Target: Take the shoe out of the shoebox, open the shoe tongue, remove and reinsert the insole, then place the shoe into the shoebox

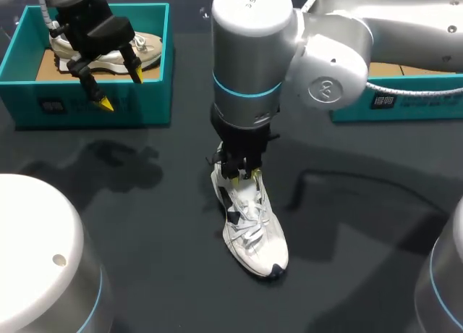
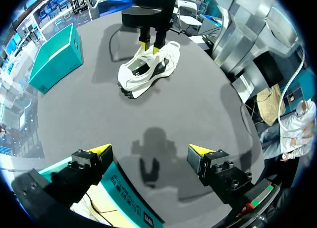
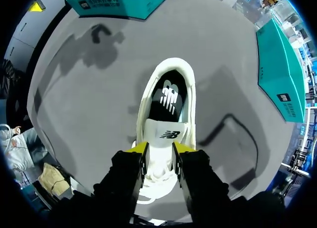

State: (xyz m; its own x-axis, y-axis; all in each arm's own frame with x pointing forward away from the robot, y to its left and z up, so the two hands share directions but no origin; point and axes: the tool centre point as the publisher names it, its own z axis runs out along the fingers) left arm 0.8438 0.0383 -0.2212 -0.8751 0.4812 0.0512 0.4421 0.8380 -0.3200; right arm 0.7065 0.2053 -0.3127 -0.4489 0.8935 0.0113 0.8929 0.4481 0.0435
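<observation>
A white sneaker (image 1: 253, 228) stands on the dark table near the middle, toe toward the front. My right gripper (image 1: 242, 175) comes down from above onto its tongue (image 3: 161, 156), yellow tips on either side of it and shut on it. The black insole (image 3: 168, 96) shows inside the shoe opening ahead of the fingers. My left gripper (image 1: 121, 89) hangs open and empty over the front wall of the teal shoebox (image 1: 22, 29) at the back left. In the left wrist view the sneaker (image 2: 146, 72) lies far ahead of the open left gripper (image 2: 149, 151).
Another pale shoe (image 1: 148, 47) lies in the left shoebox on brown cardboard. A second teal shoebox (image 1: 405, 101) stands at the back right, partly behind my right arm. Bare table surrounds the sneaker.
</observation>
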